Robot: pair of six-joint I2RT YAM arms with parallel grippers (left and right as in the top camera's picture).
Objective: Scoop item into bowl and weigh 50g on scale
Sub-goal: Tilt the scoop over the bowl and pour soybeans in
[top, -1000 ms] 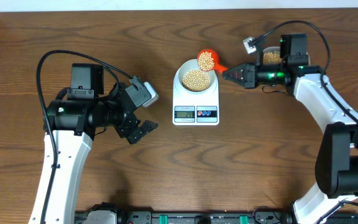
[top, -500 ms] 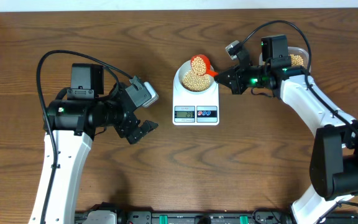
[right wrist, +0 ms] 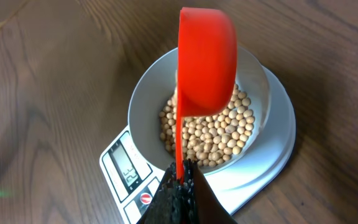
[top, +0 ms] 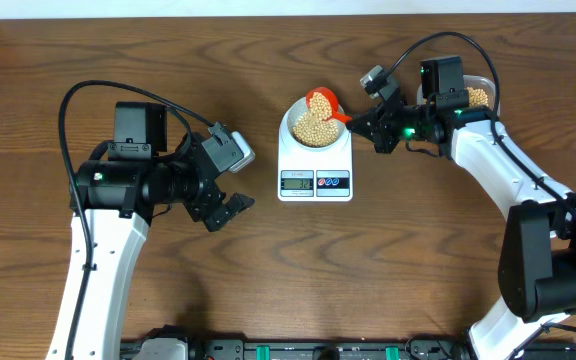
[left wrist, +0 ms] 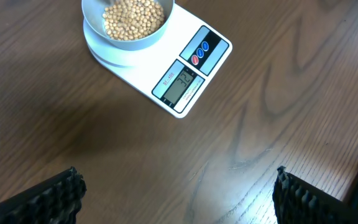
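A white bowl (top: 291, 128) (left wrist: 92, 22) (right wrist: 143, 102) holding tan beans (top: 313, 126) (left wrist: 133, 17) (right wrist: 219, 140) stands on the white scale (top: 314, 173) (left wrist: 166, 68) (right wrist: 272, 155). My right gripper (top: 365, 124) (right wrist: 180, 180) is shut on the handle of an orange scoop (top: 324, 103) (right wrist: 207, 62). The scoop is tipped on its side over the bowl, its back towards the right wrist camera. My left gripper (top: 226, 208) (left wrist: 179, 193) is open and empty above bare wood, left of the scale.
A clear tub (top: 476, 96) with more beans sits at the back right, behind my right arm. The scale display (top: 297, 181) (left wrist: 179, 86) (right wrist: 127, 165) faces the table's front edge.
The right gripper has kept the scoop over the bowl and rolled it onto its side. Beans that filled the scoop still show in it. The left arm has not moved.
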